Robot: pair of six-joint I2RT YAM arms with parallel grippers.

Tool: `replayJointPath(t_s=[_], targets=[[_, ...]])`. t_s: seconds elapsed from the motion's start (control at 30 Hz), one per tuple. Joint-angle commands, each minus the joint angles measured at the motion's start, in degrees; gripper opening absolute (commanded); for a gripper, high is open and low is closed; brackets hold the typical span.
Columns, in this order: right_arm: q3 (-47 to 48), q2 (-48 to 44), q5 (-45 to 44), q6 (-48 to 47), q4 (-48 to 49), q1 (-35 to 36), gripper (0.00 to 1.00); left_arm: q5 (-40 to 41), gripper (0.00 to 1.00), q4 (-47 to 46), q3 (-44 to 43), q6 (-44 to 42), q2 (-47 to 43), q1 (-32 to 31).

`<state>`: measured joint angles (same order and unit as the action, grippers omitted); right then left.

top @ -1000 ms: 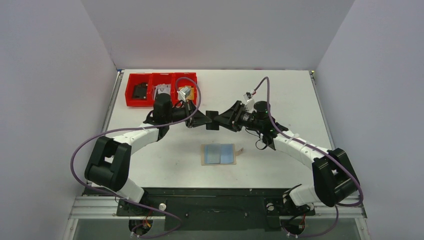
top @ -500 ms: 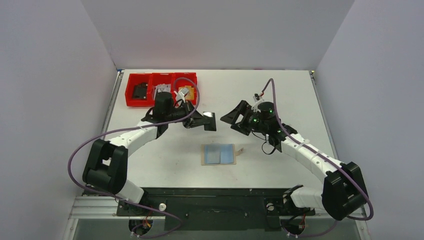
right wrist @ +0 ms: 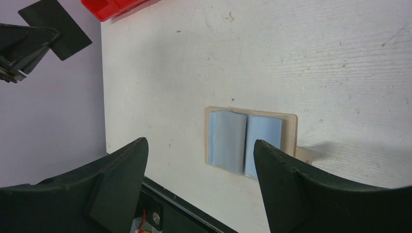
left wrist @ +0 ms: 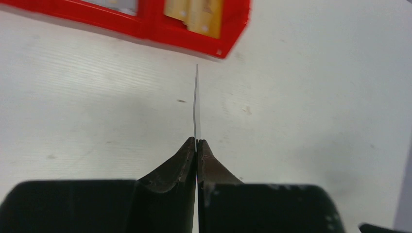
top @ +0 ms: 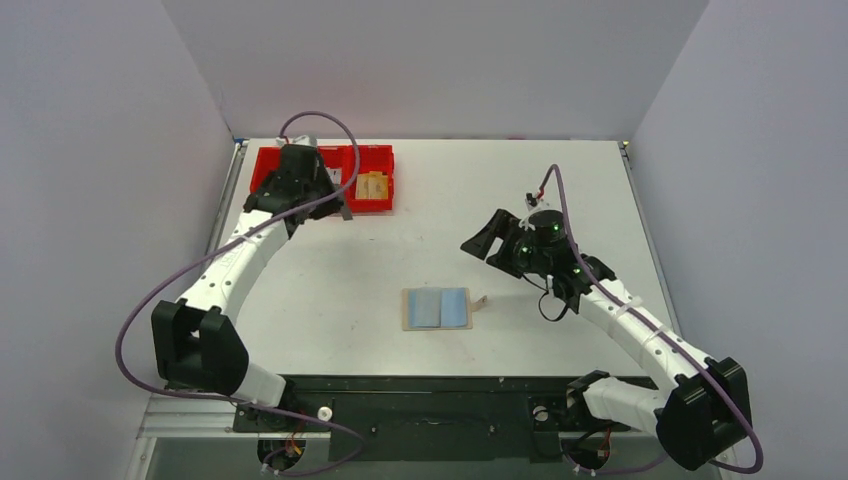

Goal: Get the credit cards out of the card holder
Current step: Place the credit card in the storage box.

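Handed over: dark credit card [left wrist: 196, 104], now pinched edge-up in left gripper [left wrist: 196, 145] and carried far left beside red tray [left wrist: 145, 31]; right gripper [right wrist: 200, 145] spread wide, empty, aimed at tan card holder [right wrist: 290, 131] near centre, its pale blue inner pockets showing.

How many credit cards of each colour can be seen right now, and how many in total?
Pale blue credit cards: 0, the blue panels are the card holder's pockets
Dark credit card: 1, pinched in the left gripper
Total: 1, not counting those in the red tray
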<state>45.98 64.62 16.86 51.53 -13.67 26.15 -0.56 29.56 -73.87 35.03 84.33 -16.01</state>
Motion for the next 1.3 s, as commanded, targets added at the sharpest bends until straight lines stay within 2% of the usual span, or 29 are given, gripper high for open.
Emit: replayJointPath(t_s=[0.0,0.17,0.33,0.47,0.67,1.0,1.27], targets=[[0.5,-2.2,-1.6,-2.4,-2.1,-0.7,0.75,19.6,0.00,6.9,-6.5,-6.6,1.6,3.2],[-0.3,-3.7,-1.9,-2.0,-2.3,-0.8,0.75,31.4,0.00,7.5,-13.1,-11.4,7.1,7.1],[-0.6,-5.2,-2.3,-2.0,-3.4,-0.8,0.75,34.0,0.00,4.0,-18.3,-15.4,12.7,11.4],[-0.7,-6.7,-2.8,-2.1,-4.3,-0.6,0.76,32.1,0.00,1.2,-22.0,-17.9,18.8,14.7],[-0.6,-7.8,-3.0,-2.5,-5.4,-0.7,0.75,22.2,0.00,-0.4,-26.0,-18.3,24.0,20.0],[1.2,-8.0,-3.0,-3.5,-8.8,-0.7,0.75,12.0,0.00,-0.1,-34.7,-18.3,33.9,21.9],[1.4,-9.8,-4.2,-3.3,-11.0,-0.7,0.75,9.6,0.00,1.3,-40.6,-18.1,40.6,21.8]])
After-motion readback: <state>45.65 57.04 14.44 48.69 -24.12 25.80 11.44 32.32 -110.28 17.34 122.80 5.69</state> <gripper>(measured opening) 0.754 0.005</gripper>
